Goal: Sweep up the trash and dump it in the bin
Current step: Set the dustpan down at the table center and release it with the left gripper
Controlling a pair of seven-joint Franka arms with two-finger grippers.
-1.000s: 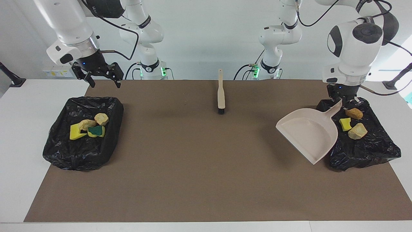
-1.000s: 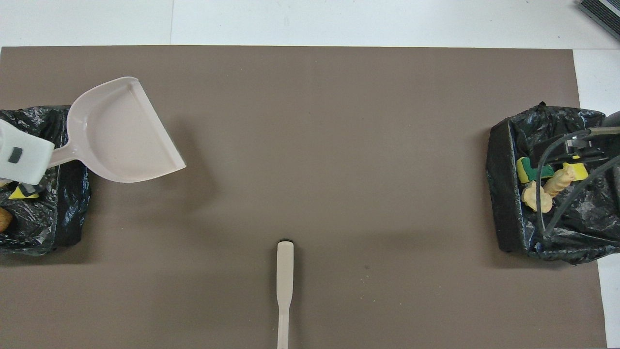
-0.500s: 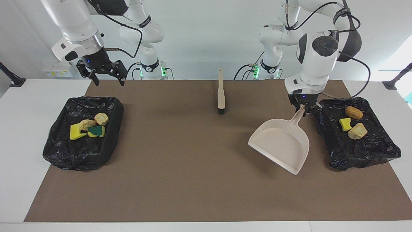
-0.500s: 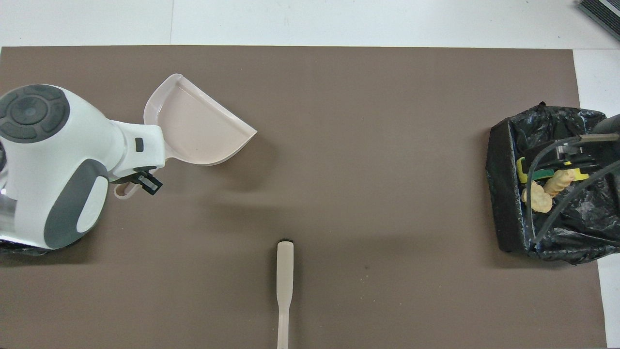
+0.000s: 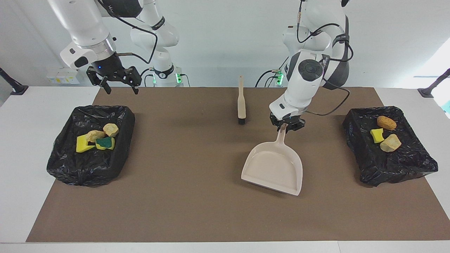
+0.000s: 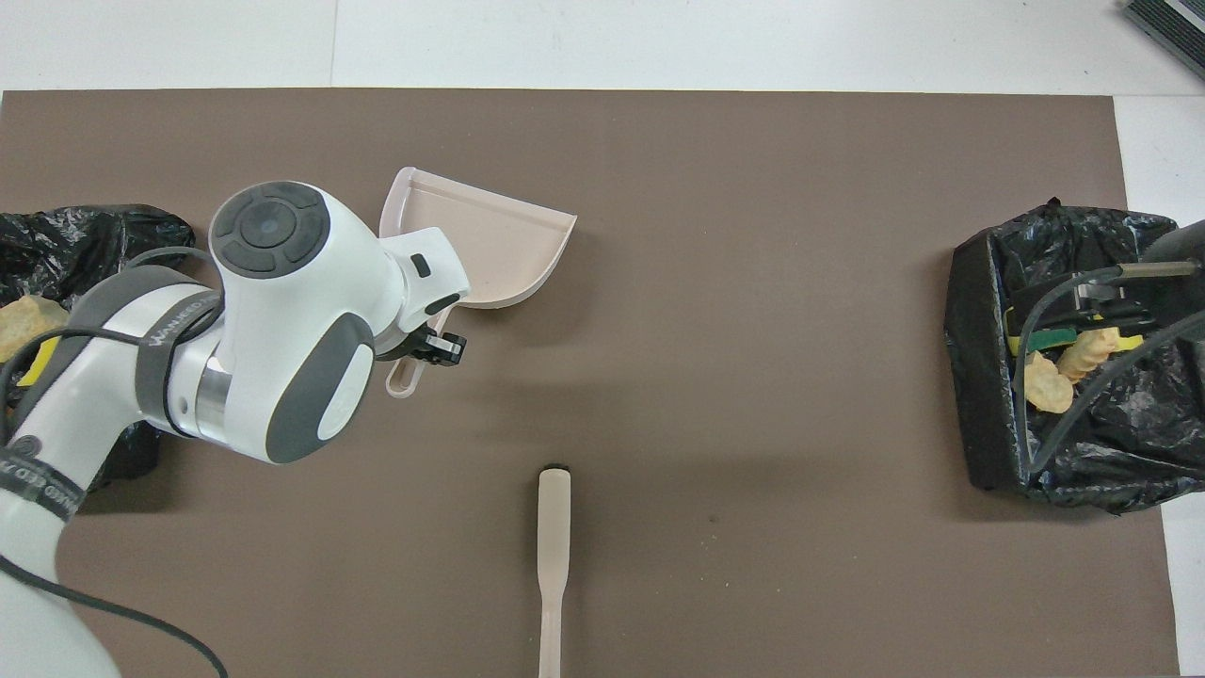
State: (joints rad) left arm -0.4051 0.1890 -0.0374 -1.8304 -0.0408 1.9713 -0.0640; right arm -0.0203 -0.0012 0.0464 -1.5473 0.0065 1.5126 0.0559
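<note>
My left gripper point(image 5: 285, 128) is shut on the handle of the beige dustpan point(image 5: 274, 168), which is empty and tilts down to the brown mat near the middle of the table. In the overhead view the left arm covers part of the handle; the dustpan's pan point(image 6: 490, 247) and the handle's end show. Trash lies in two black-lined bins. The bin point(image 5: 404, 168) at the left arm's end holds an orange-brown chunk point(image 5: 386, 122), a yellow sponge bit point(image 5: 377, 135) and a pale lump point(image 5: 390, 143). The bin point(image 5: 81, 168) at the right arm's end holds several scraps point(image 5: 96, 138). My right gripper point(image 5: 120, 88) hangs open and empty high over that bin.
The beige brush point(image 5: 241, 102) lies on the mat near the robots, midway between the arms, bristles pointing away from them; it also shows in the overhead view as the brush point(image 6: 554, 556). The brown mat point(image 5: 182, 203) covers most of the white table.
My left arm has carried the dustpan from over the bin at its end toward the table's middle and brought it down. The right gripper has drifted slightly toward the middle.
</note>
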